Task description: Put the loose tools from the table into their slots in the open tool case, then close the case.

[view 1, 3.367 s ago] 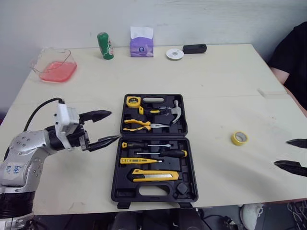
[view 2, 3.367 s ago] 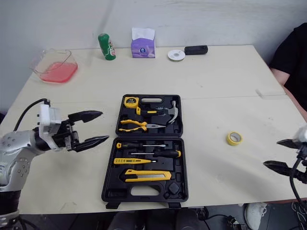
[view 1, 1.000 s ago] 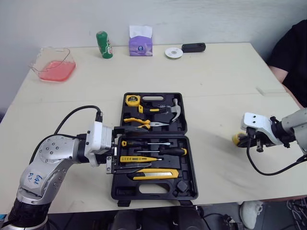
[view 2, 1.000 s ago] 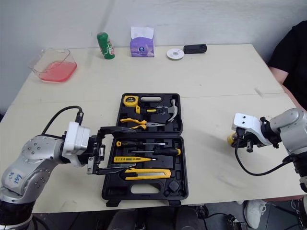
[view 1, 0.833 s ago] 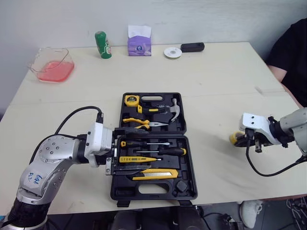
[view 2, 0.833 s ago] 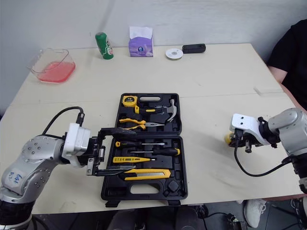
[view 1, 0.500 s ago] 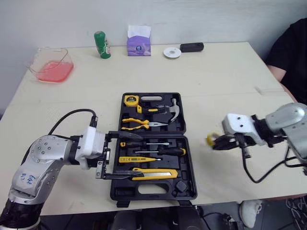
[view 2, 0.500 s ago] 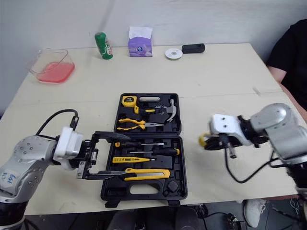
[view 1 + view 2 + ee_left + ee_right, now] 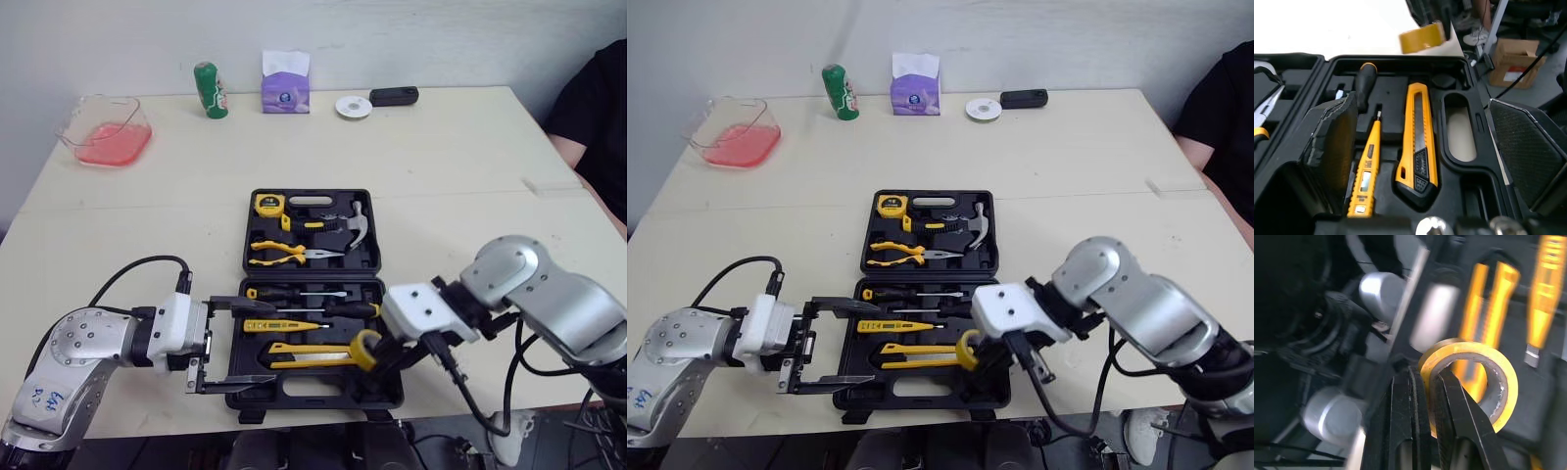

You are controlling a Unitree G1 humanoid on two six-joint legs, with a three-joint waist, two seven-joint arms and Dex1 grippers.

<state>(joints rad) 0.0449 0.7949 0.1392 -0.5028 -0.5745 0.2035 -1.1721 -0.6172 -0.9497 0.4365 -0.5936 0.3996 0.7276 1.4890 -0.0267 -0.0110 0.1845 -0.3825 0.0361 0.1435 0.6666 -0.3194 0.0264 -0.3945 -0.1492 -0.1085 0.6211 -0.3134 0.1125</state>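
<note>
The table (image 9: 460, 166) is seen from high above by the two head views, which are aimed forward and down. In both, the open tool case (image 9: 375, 257) is placed low, toward 6 o'clock. The inside of the tool case is looked into from very near by the left wrist view. The tape roll (image 9: 1501, 382) is shared by both wrist views.

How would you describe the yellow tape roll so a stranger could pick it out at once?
Find the open black tool case mid-table and go to its near right corner. There the jaws of the right gripper pinch a small yellow tape roll over the case. It is a ring, whereas the yellow utility knife beside it is long and lies in a slot.
</note>
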